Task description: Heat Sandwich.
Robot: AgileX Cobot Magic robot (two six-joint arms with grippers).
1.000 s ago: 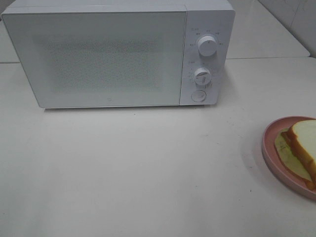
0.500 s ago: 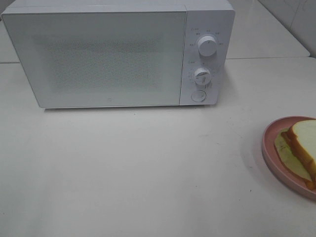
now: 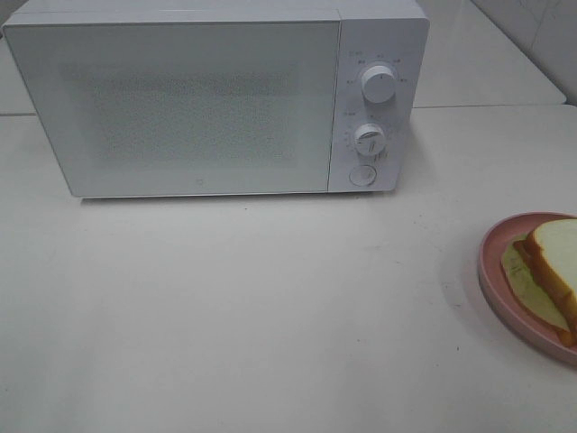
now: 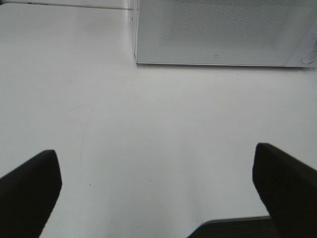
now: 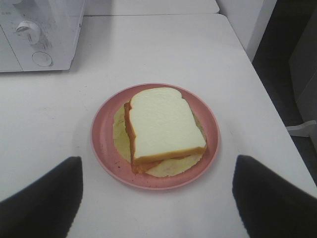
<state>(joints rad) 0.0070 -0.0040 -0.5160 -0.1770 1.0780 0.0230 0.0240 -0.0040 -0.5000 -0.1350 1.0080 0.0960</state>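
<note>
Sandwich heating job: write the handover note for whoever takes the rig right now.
Left gripper: open, empty, over bare table in front of the microwave.
Right gripper: open, empty, hanging above the sandwich, not touching it.
Sandwich lies on the pink plate at the table's right side, to the right of the microwave.
Done: nothing visible; microwave door shut, plate untouched.
Left: open the door, put the sandwich inside, shut the door, set the knobs.

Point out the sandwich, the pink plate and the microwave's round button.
sandwich (image 5: 166,124), right wrist view, middle of the top bread slice.
pink plate (image 5: 103,144), right wrist view, bare rim.
round button (image 3: 362,175), exterior high view, button face below the two knobs.
</note>
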